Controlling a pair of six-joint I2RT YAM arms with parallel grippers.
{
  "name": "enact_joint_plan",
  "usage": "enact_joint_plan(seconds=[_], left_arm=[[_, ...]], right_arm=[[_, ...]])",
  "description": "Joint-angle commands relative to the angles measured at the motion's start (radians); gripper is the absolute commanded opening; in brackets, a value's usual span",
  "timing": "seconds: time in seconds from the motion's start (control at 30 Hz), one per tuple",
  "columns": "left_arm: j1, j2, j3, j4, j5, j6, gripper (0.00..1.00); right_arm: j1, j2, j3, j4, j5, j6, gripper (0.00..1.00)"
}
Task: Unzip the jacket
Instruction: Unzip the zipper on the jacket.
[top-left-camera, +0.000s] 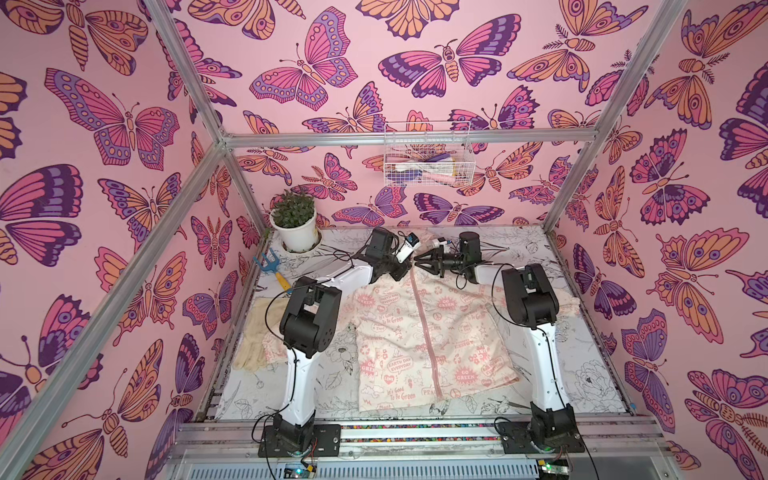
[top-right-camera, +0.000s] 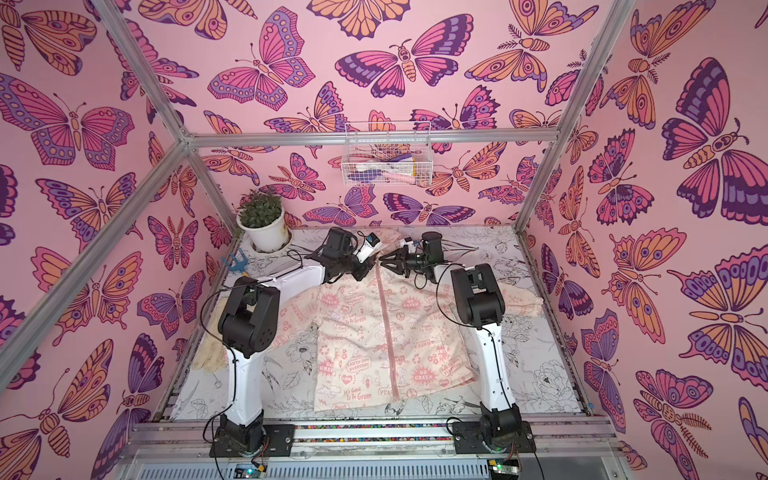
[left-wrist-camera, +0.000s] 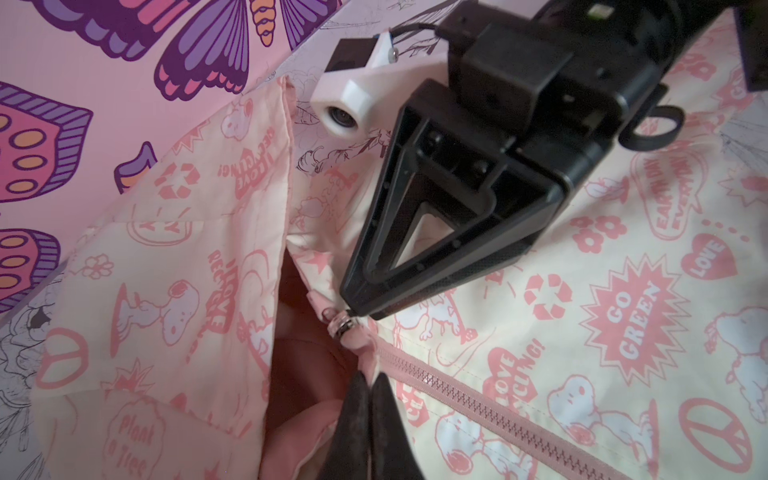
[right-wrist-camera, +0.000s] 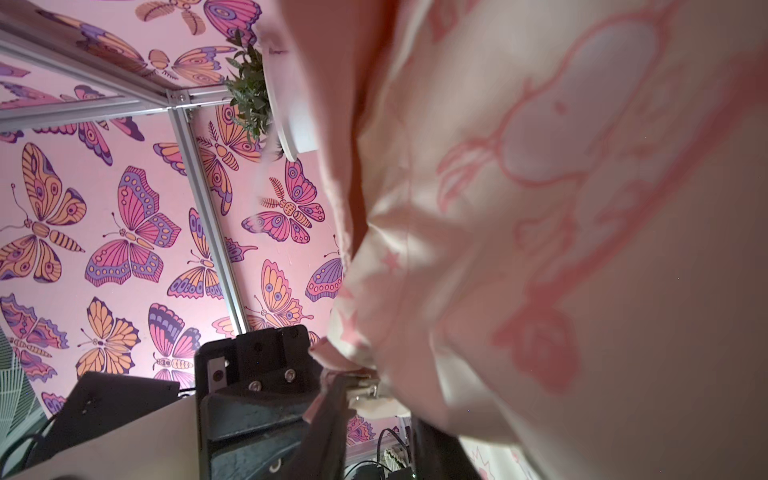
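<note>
Jacket (top-left-camera: 419, 332) work centres on the collar, where the right gripper (left-wrist-camera: 353, 307), jaws narrow, opens its tips at the silver zipper pull (left-wrist-camera: 341, 326), as the left wrist view shows. Just beside it, on the meshed side of the slider, the left gripper (left-wrist-camera: 369, 376) has its dark fingers pressed fully together. It appears to pinch the pink tape at the top of the zipper (left-wrist-camera: 498, 411), though the exact bite is hard to make out. Beyond the pull the collar gapes, showing plain pink lining (left-wrist-camera: 299, 361); on the other side the teeth are meshed for all the length in view.

In both top views the two arms reach from the near edge to the far end of the table (top-left-camera: 582, 365), their tips almost touching over the neckline. The cream jacket, printed with pink slogans, lies flat and front up between them, sleeves spread. The zipper's long axis runs from the grippers straight back to the hem at the near edge. The coming pull therefore looks to lie along that line, toward the robot, with the right arm on the slider and the left placed to hold the collar against it. The task looks barely started. A cream work glove (top-left-camera: 253, 336) lies well apart beside the left arm, and a potted plant (top-left-camera: 294, 220) stands in the far corner.
</note>
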Motion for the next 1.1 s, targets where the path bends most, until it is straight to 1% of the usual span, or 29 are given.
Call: enact_joint_plan(seconds=[0.0, 0.1, 0.2, 0.3, 0.4, 0.63, 0.93, 1.07], left_arm=[[0.024, -0.050, -0.022, 0.057, 0.060, -0.095, 0.00], [0.042, -0.055, -0.027, 0.087, 0.116, -0.168, 0.00], [0.044, -0.058, -0.028, 0.093, 0.145, -0.183, 0.00], [0.046, -0.056, -0.030, 0.094, 0.162, -0.188, 0.00], [0.047, -0.055, -0.033, 0.099, 0.175, -0.198, 0.00], [0.047, -0.055, -0.041, 0.132, 0.209, -0.229, 0.00], [0.053, -0.066, -0.046, 0.137, 0.226, -0.233, 0.00], [0.055, -0.068, -0.045, 0.141, 0.239, -0.239, 0.00]], right_arm=[[0.005, 0.029, -0.034, 0.239, -0.034, 0.133, 0.34], [0.000, 0.059, -0.054, 0.441, -0.041, 0.271, 0.39], [-0.002, 0.081, -0.059, 0.590, -0.052, 0.382, 0.45], [-0.003, 0.084, -0.067, 0.651, -0.065, 0.410, 0.49], [-0.001, 0.082, -0.077, 0.672, -0.076, 0.415, 0.53], [0.012, 0.095, -0.067, 0.684, -0.096, 0.421, 0.59], [0.020, 0.111, -0.061, 0.683, -0.098, 0.426, 0.62], [0.027, 0.127, -0.029, 0.684, -0.099, 0.442, 0.62]])
